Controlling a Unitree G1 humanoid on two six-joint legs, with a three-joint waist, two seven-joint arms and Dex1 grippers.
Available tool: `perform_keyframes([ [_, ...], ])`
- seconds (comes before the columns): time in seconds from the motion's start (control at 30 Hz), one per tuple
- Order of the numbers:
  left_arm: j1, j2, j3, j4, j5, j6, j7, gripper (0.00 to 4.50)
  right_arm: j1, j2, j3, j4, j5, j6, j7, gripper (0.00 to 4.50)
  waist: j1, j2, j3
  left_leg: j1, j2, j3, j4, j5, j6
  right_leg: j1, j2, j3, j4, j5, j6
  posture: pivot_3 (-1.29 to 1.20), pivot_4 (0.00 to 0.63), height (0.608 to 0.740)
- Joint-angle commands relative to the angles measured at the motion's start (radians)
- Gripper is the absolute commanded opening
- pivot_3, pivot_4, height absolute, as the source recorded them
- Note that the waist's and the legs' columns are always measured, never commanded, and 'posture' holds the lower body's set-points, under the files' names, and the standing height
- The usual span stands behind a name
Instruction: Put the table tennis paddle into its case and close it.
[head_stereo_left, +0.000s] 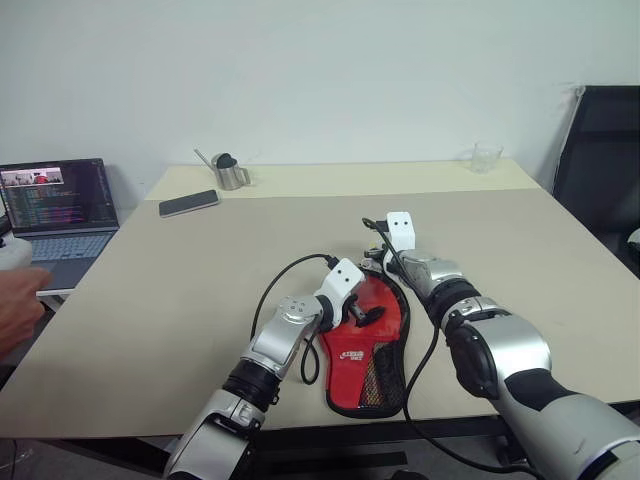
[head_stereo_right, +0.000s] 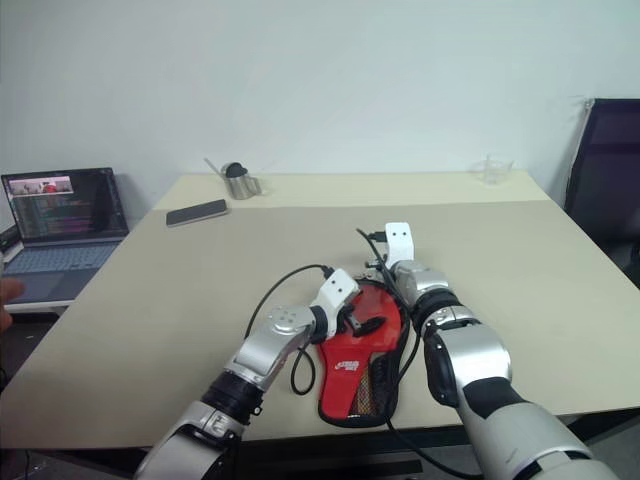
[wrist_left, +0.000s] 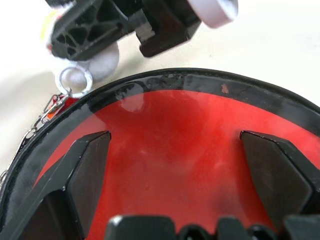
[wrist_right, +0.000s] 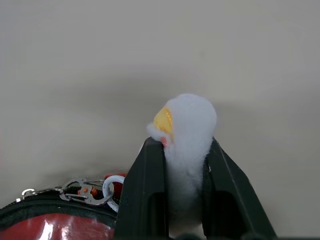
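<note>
Red-faced case (head_stereo_left: 365, 352) lying flat near the front edge of the beige table (head_stereo_left: 200, 290), round end pointing away from the robot, black mesh pocket and white logo facing up at the nearer, narrow end; paddle not to be made out apart from the case, whether it is inside cannot be told

Left gripper (head_stereo_left: 366, 313) hovering low over the red face of the case, black fingers (wrist_left: 87, 170) spreading wide to either side, nothing between them

Right gripper (wrist_right: 183, 192) reaching to the far rim of the case, jaws pinching narrow on the white fluffy charm (wrist_right: 187, 135), its yellow-orange patch peeking out above the fingertips; metal ring and clasp (wrist_right: 92, 189) linking the charm to the black trim of the case

Black cables looping from both wrists across the tabletop beside the case

Dark phone (head_stereo_left: 188, 203) lying well apart towards the far left, metal cup (head_stereo_left: 230, 171) just beyond it, clear glass (head_stereo_left: 486, 158) standing at the far right edge

Open laptop (head_stereo_left: 58, 212) glowing off the table's left side, a person's hand (head_stereo_left: 18, 305) showing just in front of it
</note>
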Motion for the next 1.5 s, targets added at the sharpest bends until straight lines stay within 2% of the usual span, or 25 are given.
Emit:
perform_keyframes([
  [0.03, 0.053, 0.003, -0.029, 0.076, 0.040, 0.043, -0.002, 4.50, -0.049, -0.032, -0.026, -0.047, 0.012, -0.008, -0.009, 0.37, 0.000, 0.000, 0.000, 0.000, 0.000, 0.000, 0.000, 0.000, 0.000, 0.000, 0.000, 0.000, 0.000, 0.000, 0.000, 0.00, 0.150, 0.740],
  [0.47, 0.036, -0.011, -0.034, 0.139, 0.058, 0.050, 0.004, 4.50, -0.005, -0.143, -0.035, -0.052, -0.008, 0.001, -0.037, 0.37, 0.005, 0.000, -0.001, -0.002, 0.000, -0.002, 0.000, 0.000, 0.000, 0.000, 0.000, -0.001, -0.001, 0.000, 0.000, 0.00, 0.150, 0.740],
  [0.67, 0.024, -0.014, -0.035, 0.160, 0.059, 0.042, -0.005, 4.50, 0.035, -0.199, 0.007, -0.117, -0.030, 0.073, 0.049, 0.37, 0.005, 0.000, -0.001, 0.006, -0.001, -0.003, 0.000, 0.000, 0.001, 0.009, 0.000, -0.002, -0.003, -0.001, 0.001, 0.00, 0.150, 0.740],
  [0.8, 0.017, -0.016, -0.042, 0.179, 0.063, 0.037, -0.014, 4.50, 0.111, -0.232, 0.078, -0.297, -0.030, 0.218, 0.230, 0.37, 0.005, 0.000, -0.001, 0.009, -0.001, -0.003, 0.000, 0.000, 0.001, 0.012, 0.000, -0.002, -0.003, -0.001, 0.002, 0.00, 0.150, 0.740],
  [0.9, 0.007, -0.019, -0.044, 0.201, 0.066, 0.028, -0.021, 4.50, 0.230, -0.282, 0.160, -0.584, -0.010, 0.390, 0.393, 0.37, 0.006, 0.000, -0.001, 0.010, -0.001, -0.004, 0.000, -0.001, 0.001, 0.014, 0.000, -0.003, -0.003, -0.003, 0.004, 0.00, 0.150, 0.740],
  [0.97, 0.001, -0.020, -0.044, 0.213, 0.069, 0.023, -0.022, 4.50, 0.292, -0.312, 0.194, -0.735, -0.001, 0.471, 0.445, 0.37, 0.006, 0.001, -0.001, 0.010, -0.001, -0.004, 0.000, -0.001, 0.001, 0.014, 0.000, -0.003, -0.003, -0.004, 0.007, 0.00, 0.150, 0.740],
  [1.1, -0.019, -0.030, -0.054, 0.244, 0.072, 0.005, -0.036, 4.50, 0.446, -0.447, 0.305, -1.045, -0.012, 0.535, 0.576, 0.37, 0.012, 0.002, -0.002, 0.010, -0.001, -0.005, 0.000, -0.001, 0.001, 0.014, 0.000, -0.004, -0.003, -0.006, 0.010, 0.00, 0.150, 0.740],
  [1.5, -0.063, -0.064, -0.066, 0.350, 0.088, -0.032, -0.063, 4.50, 0.593, -0.616, 0.332, -1.261, 0.004, 0.472, 0.683, 0.36, 0.041, 0.001, -0.002, 0.006, -0.004, -0.009, 0.000, -0.001, 0.001, 0.014, -0.003, -0.008, -0.008, -0.009, 0.015, 0.00, 0.150, 0.740],
])
